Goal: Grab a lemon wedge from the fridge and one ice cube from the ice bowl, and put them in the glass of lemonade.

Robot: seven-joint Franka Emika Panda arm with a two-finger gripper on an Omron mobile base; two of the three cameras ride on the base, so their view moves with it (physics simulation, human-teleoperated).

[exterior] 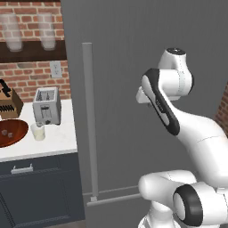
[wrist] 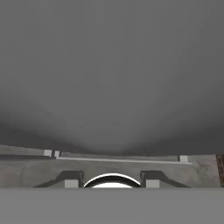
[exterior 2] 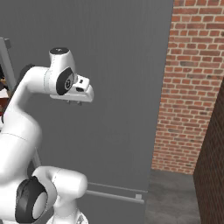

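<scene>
The fridge [exterior: 120,67] stands shut, its dark grey door filling the middle, with a long vertical light-grey handle [exterior: 88,120] on its left edge. The lemon wedge is hidden behind that door. My gripper [exterior 2: 73,102] hangs close in front of the door and points downward; in the hand view the gripper [wrist: 112,180] has its tips apart with nothing between them. On the white counter to the left lies the reddish-brown ice bowl [exterior: 11,132] with small cubes in it. The small glass of lemonade [exterior: 38,132] stands just right of the bowl.
A toaster [exterior: 46,106] and a knife block [exterior: 8,102] stand behind the bowl and glass. Two frosted jars [exterior: 46,31] sit on a shelf above. A horizontal drawer handle [exterior: 113,196] crosses the fridge low down. A brick wall [exterior 2: 192,87] borders the fridge's right.
</scene>
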